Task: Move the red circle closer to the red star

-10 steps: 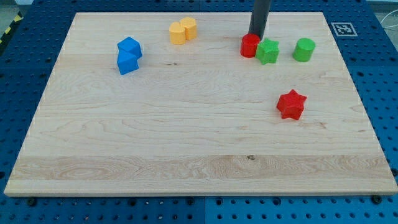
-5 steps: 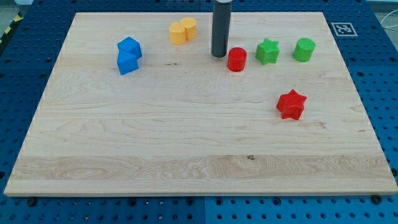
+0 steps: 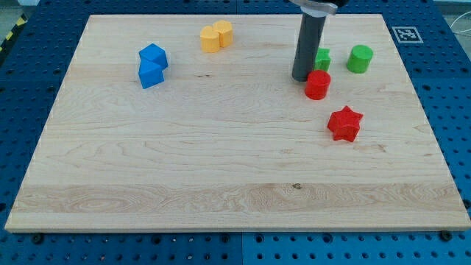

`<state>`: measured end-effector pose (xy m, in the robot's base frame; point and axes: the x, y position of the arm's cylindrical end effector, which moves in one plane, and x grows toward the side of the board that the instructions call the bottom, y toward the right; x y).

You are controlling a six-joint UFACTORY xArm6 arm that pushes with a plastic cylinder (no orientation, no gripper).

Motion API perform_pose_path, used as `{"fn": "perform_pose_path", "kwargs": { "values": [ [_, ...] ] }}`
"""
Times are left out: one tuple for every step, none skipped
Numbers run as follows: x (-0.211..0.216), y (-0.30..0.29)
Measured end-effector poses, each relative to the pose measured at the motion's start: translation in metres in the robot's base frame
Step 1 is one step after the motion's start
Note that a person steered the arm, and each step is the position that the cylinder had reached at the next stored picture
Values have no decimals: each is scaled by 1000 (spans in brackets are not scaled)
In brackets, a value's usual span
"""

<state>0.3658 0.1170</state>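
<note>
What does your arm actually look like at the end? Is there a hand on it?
No hand. My end effector is a plain straight rod, dark grey and round like a thick peg, ending in my tip, which is flat and bare. Near the view's top the rod widens into a slightly lighter collar. No cables, markings or fingers show in this view.

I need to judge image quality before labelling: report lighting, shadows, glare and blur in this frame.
Camera view: even, soft lighting, no glare on the wooden board; only faint shadows under the red circle and red star; blocks are sharp; my tip, just left of the red circle, is crisp; the rod partly hides the green star.
</note>
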Motion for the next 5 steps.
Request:
{"fn": "perform_pose_path", "kwargs": {
  "values": [
    [14,22],
    [19,37],
    [32,54],
    [42,72],
    [47,72]
  ]
}}
